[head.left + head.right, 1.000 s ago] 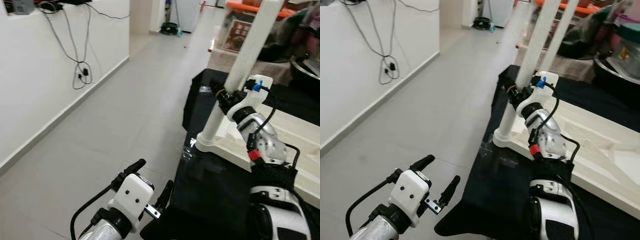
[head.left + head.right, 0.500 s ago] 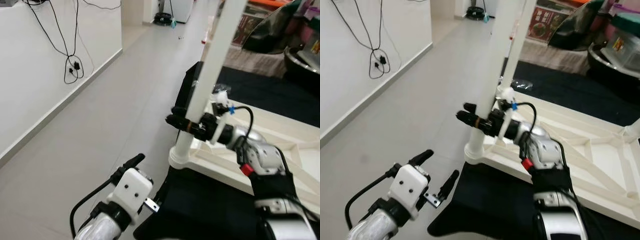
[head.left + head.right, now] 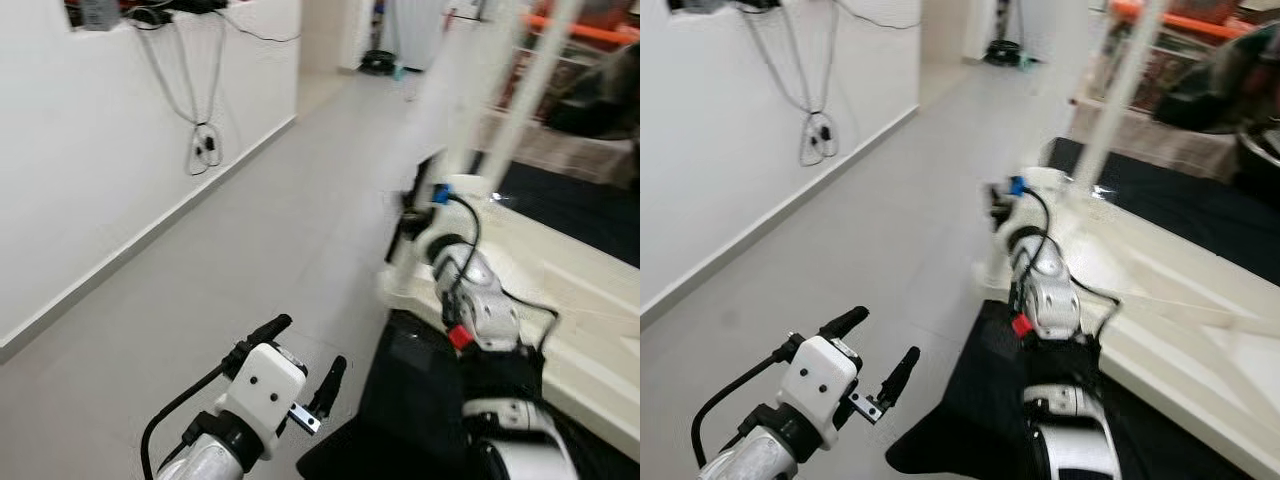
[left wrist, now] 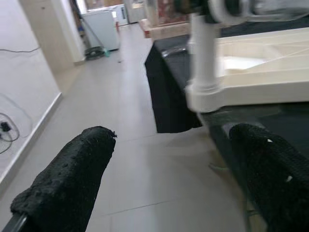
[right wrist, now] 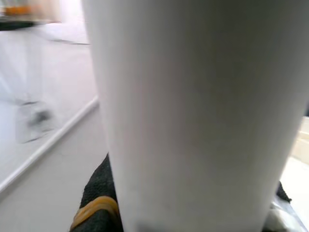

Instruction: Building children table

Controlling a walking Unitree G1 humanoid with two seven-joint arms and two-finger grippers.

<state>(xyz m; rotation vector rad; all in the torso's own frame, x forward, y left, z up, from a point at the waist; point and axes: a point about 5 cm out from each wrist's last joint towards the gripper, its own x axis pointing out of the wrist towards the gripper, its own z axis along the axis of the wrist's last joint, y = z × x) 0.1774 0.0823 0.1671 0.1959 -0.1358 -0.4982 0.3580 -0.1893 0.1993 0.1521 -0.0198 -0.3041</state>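
Right wrist view: white leg (image 5: 193, 111) sits between the black fingers (image 5: 96, 203), so the right gripper (image 3: 420, 215) is clamped on the leg near its base, probably to steady or turn it into its socket. Tabletop (image 3: 590, 300) lies upside down on a black cloth (image 3: 420, 400), likely so the legs go in from above. Leg is a plain white post, upright, motion-blurred. Left gripper (image 3: 305, 370) hangs over the floor (image 3: 250, 250), fingers spread wide, empty.

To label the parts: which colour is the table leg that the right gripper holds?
White. The table leg shows best in the right wrist view.
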